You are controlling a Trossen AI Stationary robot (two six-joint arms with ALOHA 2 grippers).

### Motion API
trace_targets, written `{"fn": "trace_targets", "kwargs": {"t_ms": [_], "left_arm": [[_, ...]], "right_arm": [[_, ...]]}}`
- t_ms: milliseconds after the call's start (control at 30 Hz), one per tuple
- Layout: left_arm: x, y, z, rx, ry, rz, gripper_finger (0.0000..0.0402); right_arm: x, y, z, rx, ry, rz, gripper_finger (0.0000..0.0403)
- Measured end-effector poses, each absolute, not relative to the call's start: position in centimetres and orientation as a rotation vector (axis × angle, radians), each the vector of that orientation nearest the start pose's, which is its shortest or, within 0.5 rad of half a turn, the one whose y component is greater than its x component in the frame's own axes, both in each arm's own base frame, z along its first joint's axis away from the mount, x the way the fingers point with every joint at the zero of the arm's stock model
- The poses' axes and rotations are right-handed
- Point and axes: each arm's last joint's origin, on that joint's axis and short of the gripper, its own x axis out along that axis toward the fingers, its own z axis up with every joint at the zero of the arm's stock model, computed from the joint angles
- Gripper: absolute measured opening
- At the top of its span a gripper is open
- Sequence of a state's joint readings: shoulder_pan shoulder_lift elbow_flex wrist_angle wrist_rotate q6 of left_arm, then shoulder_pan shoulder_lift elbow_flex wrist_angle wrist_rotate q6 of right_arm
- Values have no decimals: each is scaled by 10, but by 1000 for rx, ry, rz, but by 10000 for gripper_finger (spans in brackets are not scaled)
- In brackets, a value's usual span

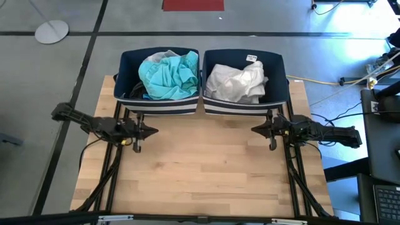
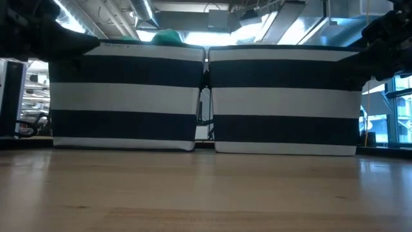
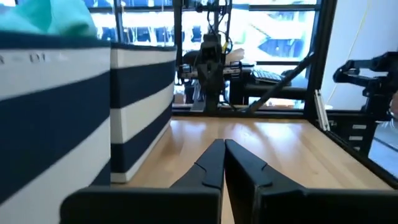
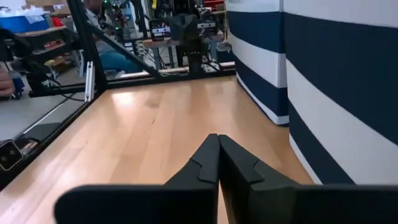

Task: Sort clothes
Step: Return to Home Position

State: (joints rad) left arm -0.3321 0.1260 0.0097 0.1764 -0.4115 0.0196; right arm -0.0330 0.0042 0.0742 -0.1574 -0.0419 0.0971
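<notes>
No legible text, brand, number or sign in any view.
On the left bin (image 2: pixel 122 96): faint dark marks (image 2: pixel 119 44) along the top white stripe, seen in the low and left wrist views, too blurred to read.
In the right bin (image 1: pixel 278 69): a small white tag (image 1: pixel 251 58) is on the far inner wall near the rim. Any print on it is too small to tell.
</notes>
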Motion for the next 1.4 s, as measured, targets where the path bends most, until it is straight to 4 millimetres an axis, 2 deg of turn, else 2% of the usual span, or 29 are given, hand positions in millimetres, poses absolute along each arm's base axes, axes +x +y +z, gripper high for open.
{"fn": "trace_targets", "kwargs": {"t_ms": [167, 500, 1400], "left_arm": [[93, -20, 176, 20, -102, 87, 3], [95, -16, 172, 41, -48, 143, 3], [95, -16, 171, 60, -42, 142, 4]], "right_arm": [[92, -2, 173, 96, 84, 5, 5], [93, -2, 172, 108, 86, 4, 11], [93, -2, 173, 109, 64, -2, 12]]}}
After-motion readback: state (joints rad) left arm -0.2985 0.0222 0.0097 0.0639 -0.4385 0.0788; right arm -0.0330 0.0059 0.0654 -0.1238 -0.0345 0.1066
